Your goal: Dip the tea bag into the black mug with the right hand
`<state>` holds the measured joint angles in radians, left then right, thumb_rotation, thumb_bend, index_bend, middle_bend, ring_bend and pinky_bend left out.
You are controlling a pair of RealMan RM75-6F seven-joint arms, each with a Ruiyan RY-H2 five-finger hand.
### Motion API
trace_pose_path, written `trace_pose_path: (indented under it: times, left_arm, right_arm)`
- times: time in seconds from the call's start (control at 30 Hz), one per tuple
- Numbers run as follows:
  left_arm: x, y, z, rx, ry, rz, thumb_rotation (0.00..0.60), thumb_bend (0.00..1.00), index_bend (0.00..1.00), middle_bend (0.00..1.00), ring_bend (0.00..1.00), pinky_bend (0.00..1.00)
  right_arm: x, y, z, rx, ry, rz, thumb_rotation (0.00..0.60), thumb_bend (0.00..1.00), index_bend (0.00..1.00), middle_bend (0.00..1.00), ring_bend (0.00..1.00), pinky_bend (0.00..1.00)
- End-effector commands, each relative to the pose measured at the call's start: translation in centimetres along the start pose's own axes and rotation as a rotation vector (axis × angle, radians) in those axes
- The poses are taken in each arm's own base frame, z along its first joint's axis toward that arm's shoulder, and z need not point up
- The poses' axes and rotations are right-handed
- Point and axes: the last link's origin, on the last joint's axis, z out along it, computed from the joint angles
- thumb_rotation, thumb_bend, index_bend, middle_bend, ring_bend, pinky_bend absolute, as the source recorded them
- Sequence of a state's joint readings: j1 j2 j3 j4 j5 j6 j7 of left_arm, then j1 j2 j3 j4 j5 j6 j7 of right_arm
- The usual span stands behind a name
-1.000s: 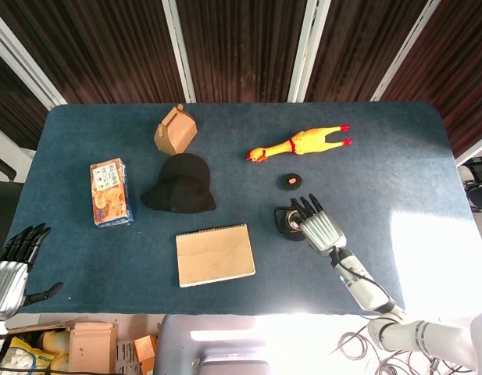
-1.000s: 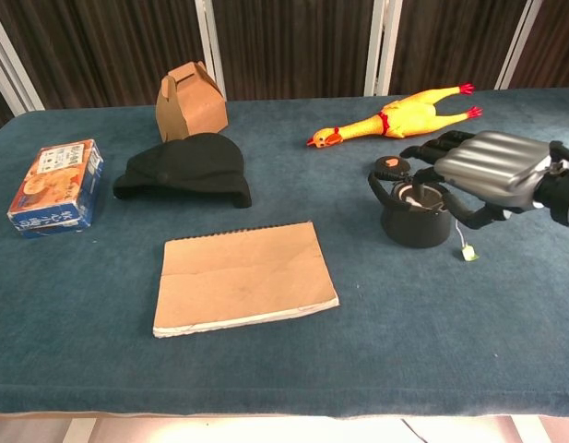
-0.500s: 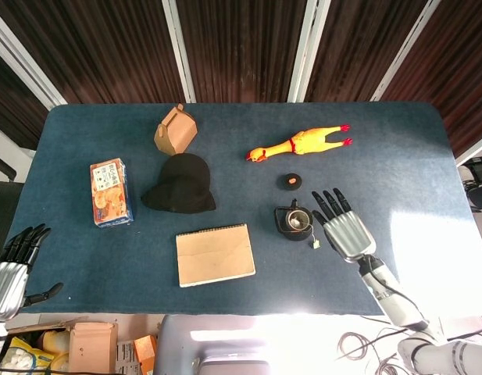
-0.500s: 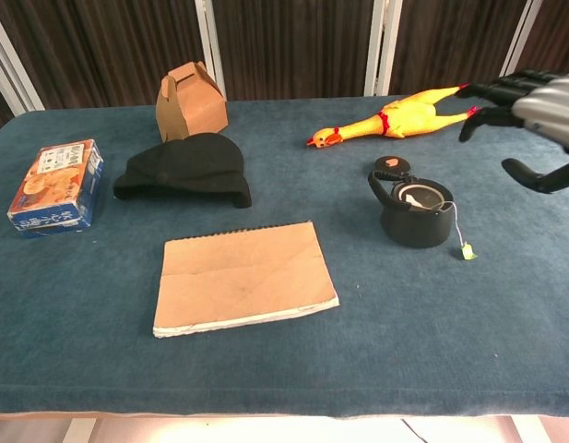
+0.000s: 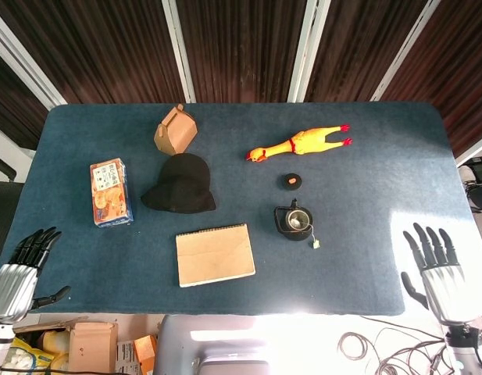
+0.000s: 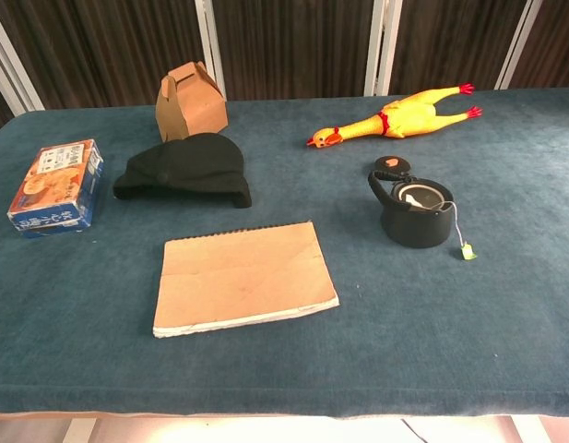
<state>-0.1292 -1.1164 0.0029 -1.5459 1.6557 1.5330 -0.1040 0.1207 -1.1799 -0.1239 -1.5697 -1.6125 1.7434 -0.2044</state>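
Observation:
The black mug [image 5: 294,222] [image 6: 415,216] stands right of the table's middle. The tea bag lies inside it; its string runs over the rim to a small yellow-green tag [image 5: 315,244] [image 6: 467,251] lying on the cloth beside the mug. My right hand [image 5: 438,269] hovers over the table's near right corner, fingers spread, holding nothing, far from the mug. My left hand [image 5: 16,275] is over the near left corner, fingers apart and empty. Neither hand shows in the chest view.
A small black lid [image 5: 292,181] lies behind the mug, and a yellow rubber chicken [image 5: 299,144] further back. A black cap [image 5: 180,184], brown paper box [image 5: 175,130], orange snack box [image 5: 111,192] and brown notebook [image 5: 215,254] occupy the left half.
My right hand has let go over the mug, drawn back to the right and toward me, and now hovers over the table's near right corner. The tea bag tag lies beside the mug.

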Motion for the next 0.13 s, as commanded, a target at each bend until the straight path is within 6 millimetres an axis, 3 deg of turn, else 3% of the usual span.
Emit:
trace_pose_path:
  times: [0.03,0.13]
  left_arm:
    - [-0.26,0.16,0.09,-0.002,-0.008,0.01,0.6,0.04,0.0,0.04,0.0,0.11]
    - [-0.3,0.21,0.18,0.002,-0.004,0.016,0.6,0.04,0.0,0.04,0.0,0.11]
  right_arm:
    - [0.29,0.45,-0.46,0.002,0.006,-0.001,0.6,0.34,0.0,0.0,0.0,0.0]
    - [0.02,0.65,-0.28,-0.007,-0.019,-0.003,0.6,0.34,0.0,0.0,0.0,0.0]
